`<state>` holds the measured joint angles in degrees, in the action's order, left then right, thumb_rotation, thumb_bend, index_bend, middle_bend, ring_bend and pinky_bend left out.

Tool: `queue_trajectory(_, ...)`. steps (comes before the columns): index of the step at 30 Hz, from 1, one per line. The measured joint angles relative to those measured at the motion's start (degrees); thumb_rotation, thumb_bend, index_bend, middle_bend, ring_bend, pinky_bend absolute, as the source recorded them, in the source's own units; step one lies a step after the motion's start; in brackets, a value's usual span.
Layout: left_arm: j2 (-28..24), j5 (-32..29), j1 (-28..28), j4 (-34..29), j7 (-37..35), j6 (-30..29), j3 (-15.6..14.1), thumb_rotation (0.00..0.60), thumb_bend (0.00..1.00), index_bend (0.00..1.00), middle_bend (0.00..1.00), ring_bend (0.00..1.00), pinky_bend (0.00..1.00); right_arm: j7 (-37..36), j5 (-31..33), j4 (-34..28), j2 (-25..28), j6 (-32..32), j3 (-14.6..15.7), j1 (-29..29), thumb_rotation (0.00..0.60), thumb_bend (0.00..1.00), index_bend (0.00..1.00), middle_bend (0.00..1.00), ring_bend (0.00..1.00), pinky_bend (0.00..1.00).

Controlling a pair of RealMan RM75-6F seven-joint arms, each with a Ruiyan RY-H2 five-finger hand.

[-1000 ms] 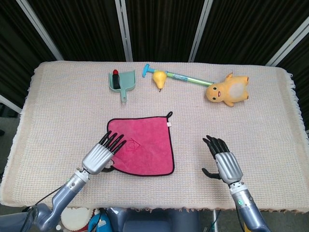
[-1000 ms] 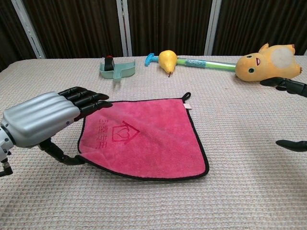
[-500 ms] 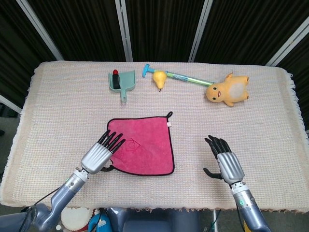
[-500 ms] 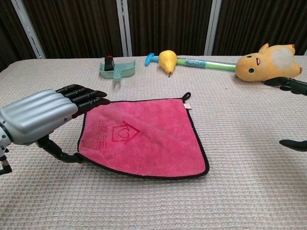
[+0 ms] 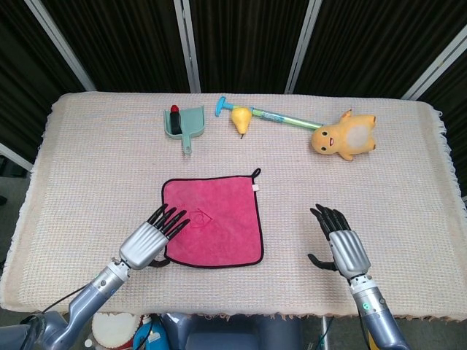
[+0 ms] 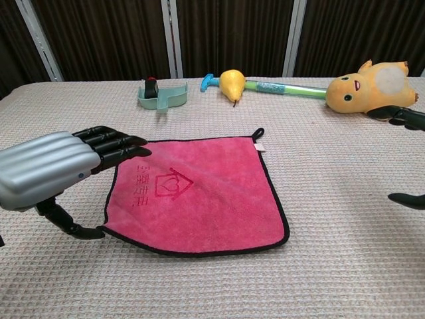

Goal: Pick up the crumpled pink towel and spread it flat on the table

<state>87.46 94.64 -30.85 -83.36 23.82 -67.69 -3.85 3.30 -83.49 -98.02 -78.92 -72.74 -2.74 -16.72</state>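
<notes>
Because the pink towel (image 5: 212, 222) lies flat as a near-square on the counter (image 5: 87, 168) in the head view, the spreading looks to me essentially done. The left robot hand (image 5: 152, 240) sits at the towel's near-left edge, fingers apart and extended over the hem, holding nothing; I judge it is placed there to smooth or release that corner. The right robot hand (image 5: 340, 240) hovers well apart to the right, fingers spread, empty, likely kept clear so it does not disturb the cloth. Along the far edge rest a green dustpan (image 5: 185, 122), a pear (image 5: 241, 117), a long toy stick (image 5: 281, 117) and a yellow plush animal (image 5: 344, 135). The dustpan is the 1 container here, and a small red-and-black item (image 5: 174, 111) sits at its back.

From the chest view, the towel (image 6: 199, 193) shows its black border and hanging loop (image 6: 257, 133), with no folds visible. The left robot hand (image 6: 63, 166) has its fingertips (image 6: 126, 146) just over the left hem and its thumb low beside the near corner. Only dark fingertips of the right robot hand (image 6: 405, 156) enter at the right edge.
</notes>
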Motion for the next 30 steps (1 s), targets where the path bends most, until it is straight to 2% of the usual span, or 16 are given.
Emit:
queue_trajectory(14, -5.07, 2.72, -0.91, -1.58, -4.27, 3.91, -3.84, 0.6, 0.01, 0.0, 0.0, 0.0, 0.0, 0.47, 0.18, -0.33, -0.05, 0.24, -0.12, -0.07, 0.6, 0.28, 0.0, 0.0, 0.0, 0.0)
queue_trajectory(16, -5.55, 2.46, -1.0, -1.92, -4.45, 4.37, -3.87, 0.6, 0.07, 0.0, 0.0, 0.0, 0.0, 0.62, 0.17, -0.42, -0.08, 0.25, -0.08, -0.07, 0.6, 0.28, 0.0, 0.0, 0.0, 0.0)
queue_trajectory(21, -6.45, 1.3, -1.35, -3.29, -4.63, 6.95, -4.16, 0.6, 0.35, 0.0, 0.0, 0.0, 0.0, 0.95, 0.15, -0.61, -0.04, 0.31, -0.01, -0.06, 0.6, 0.28, 0.0, 0.0, 0.0, 0.0)
queue_trajectory(24, -7.71, 0.97, -2.42, -4.61, -4.94, 10.31, -4.87, 0.6, 0.43, 0.0, 0.0, 0.0, 0.0, 1.07, 0.24, -0.8, 0.02, 0.3, -0.1, -0.07, 0.6, 0.28, 0.0, 0.0, 0.0, 0.0)
queue_trajectory(30, -10.68, -0.07, -4.95, -7.82, -4.17, 17.61, -6.53, 0.6, 0.5, 0.01, 0.02, 0.0, 0.0, 1.15, 0.24, -1.0, 0.06, 0.26, -0.03, 0.01, 0.6, 0.28, 0.0, 0.0, 0.0, 0.0)
